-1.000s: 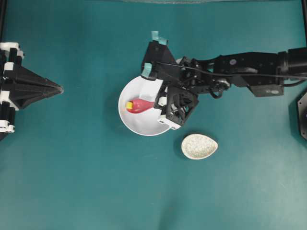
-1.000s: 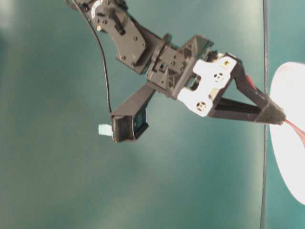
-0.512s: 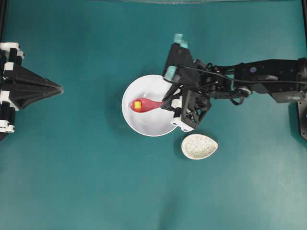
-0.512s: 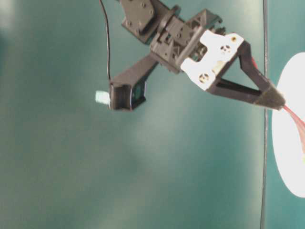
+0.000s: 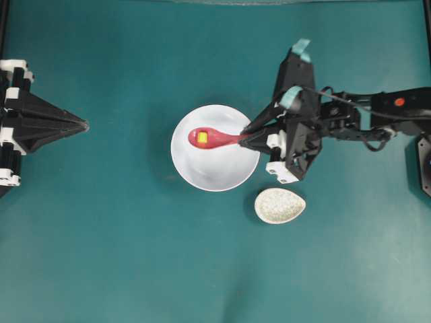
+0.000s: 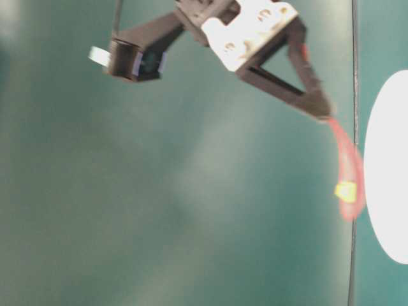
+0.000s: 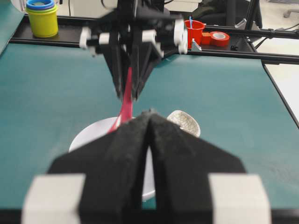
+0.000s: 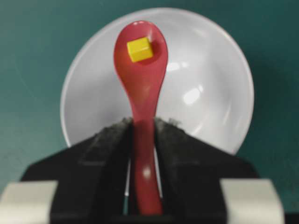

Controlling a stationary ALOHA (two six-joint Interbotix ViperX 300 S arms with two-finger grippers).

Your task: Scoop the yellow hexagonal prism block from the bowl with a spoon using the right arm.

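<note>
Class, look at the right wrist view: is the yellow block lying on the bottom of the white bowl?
No, the yellow block sits in the spoon above the bowl.

I see the block [image 5: 202, 137] in the spoon [image 5: 214, 138] above the bowl [image 5: 214, 171] at frame centre; a small dish [image 5: 279, 205] sits lower right of it on the bench [image 5: 121, 256].

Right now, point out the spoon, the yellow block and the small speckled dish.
spoon [image 8: 142, 93], right wrist view, neck below the scoop
yellow block [image 8: 139, 49], right wrist view, top face
speckled dish [image 5: 279, 205], overhead view, middle of its inside
</note>
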